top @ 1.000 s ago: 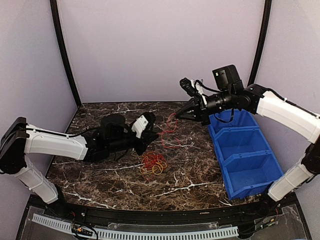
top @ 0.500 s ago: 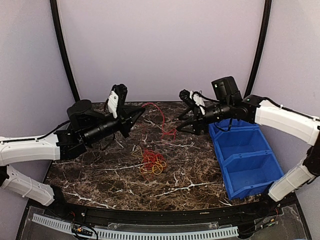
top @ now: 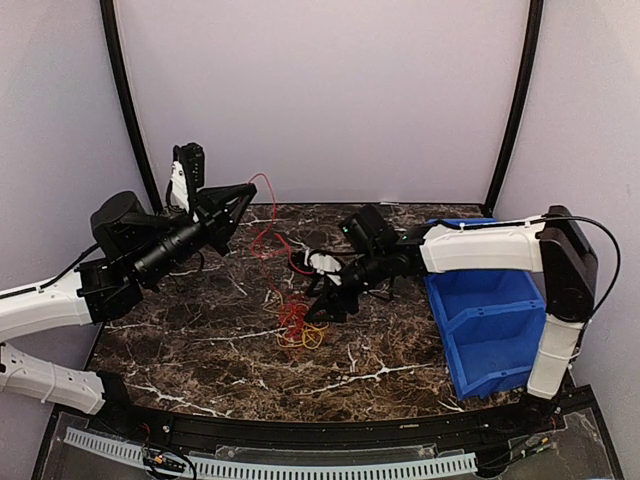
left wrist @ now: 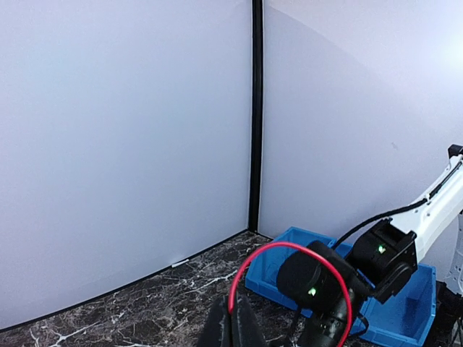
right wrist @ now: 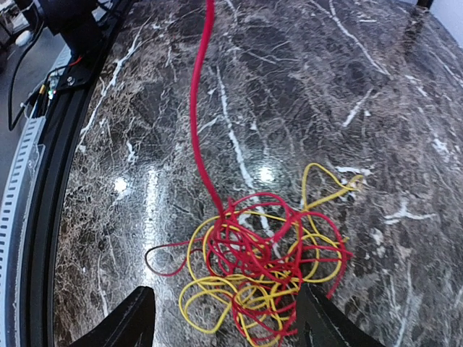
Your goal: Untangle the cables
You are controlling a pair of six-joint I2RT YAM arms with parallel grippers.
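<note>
The knotted bundle of thin red and yellow wires [top: 303, 325] lies near the middle of the dark marble table [top: 190, 345]. One long red strand [top: 268, 225] rises out of it to your left gripper [top: 240, 192], which is held high toward the back wall. Its fingers are pinched together on that strand. Your right gripper [top: 322, 303] hangs low over the bundle with its fingers spread wide and has hold of nothing. Whether its tips touch the table, you cannot tell.

Expect these wires to be very light and limp, yet springy enough to keep their coils. A thin strand will likely slip through the pads under a hard pull. The whole knot will probably lift with the strand unless something pins it. The best place to hold is the dense red core where the raised strand enters. The outlying yellow loops would only drag the tangle around.

The right wrist view shows the knot [right wrist: 260, 275] in detail. The strand [right wrist: 197, 108] enters at its upper left, and the yellow loops lie mostly along the near edge, between the open fingers. From above the knot is only a small blot. The top view alone shows both arms and the strand running in loose bends rather than a straight line. It also shows the blue plastic bin [top: 500, 340] off to the right, well apart from the bundle. The left wrist view confirms the grip [left wrist: 233, 325], with red wire [left wrist: 289, 249] arching out of the closed tips, but it does not show the bundle at all.
</note>
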